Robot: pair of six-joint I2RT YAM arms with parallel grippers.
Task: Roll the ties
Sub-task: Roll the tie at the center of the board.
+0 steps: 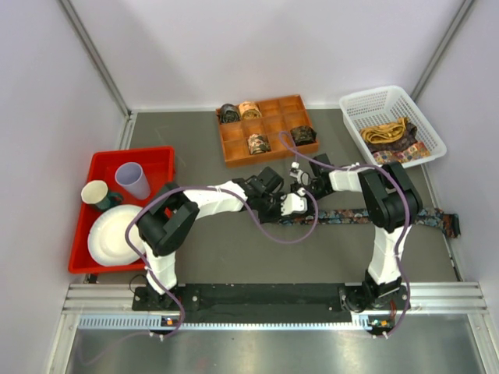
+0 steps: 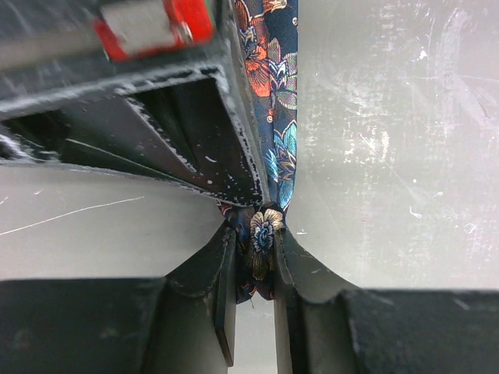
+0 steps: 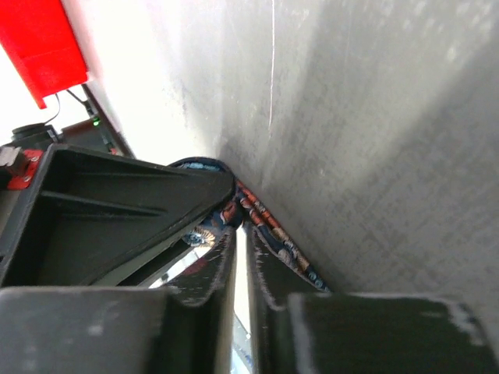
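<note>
A dark floral tie (image 1: 374, 216) lies stretched across the grey table towards the right. Both grippers meet at its left end. My left gripper (image 1: 290, 204) is shut on that end. In the left wrist view (image 2: 261, 249) the bunched floral fabric (image 2: 277, 101) sits between its fingers. My right gripper (image 1: 300, 187) reaches in from behind. In the right wrist view (image 3: 243, 226) its jaws are nearly closed, with the tie (image 3: 277, 234) at their tips. Rolled ties (image 1: 258, 143) sit in the orange divided tray (image 1: 269, 104).
A white basket (image 1: 355, 105) at the back right holds loose ties (image 1: 390, 134). A red tray (image 1: 160, 156) at the left holds two cups and a white plate (image 1: 113, 234). Purple cables loop over both arms. White walls enclose the table.
</note>
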